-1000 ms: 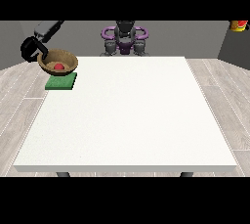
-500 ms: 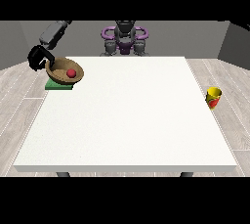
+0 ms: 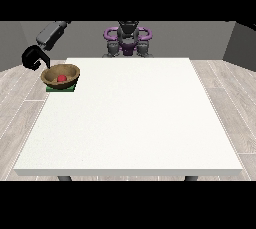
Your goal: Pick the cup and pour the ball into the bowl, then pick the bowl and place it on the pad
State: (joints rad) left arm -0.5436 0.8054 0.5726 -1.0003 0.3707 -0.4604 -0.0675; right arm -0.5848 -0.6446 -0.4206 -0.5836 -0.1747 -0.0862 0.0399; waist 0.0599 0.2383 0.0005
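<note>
I see the bowl (image 3: 60, 77) with the ball (image 3: 61, 78) inside sitting on the pad (image 3: 61, 88) at the tabletop (image 3: 130, 118) corner, robot hand (image 3: 35, 57) at view's left just beside it, fingers curled, gripping nothing, so the task looks basically done.

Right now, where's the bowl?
Front view: the bowl sits on the green pad at the table's far left edge, ball inside, the hand just beyond it.
</note>
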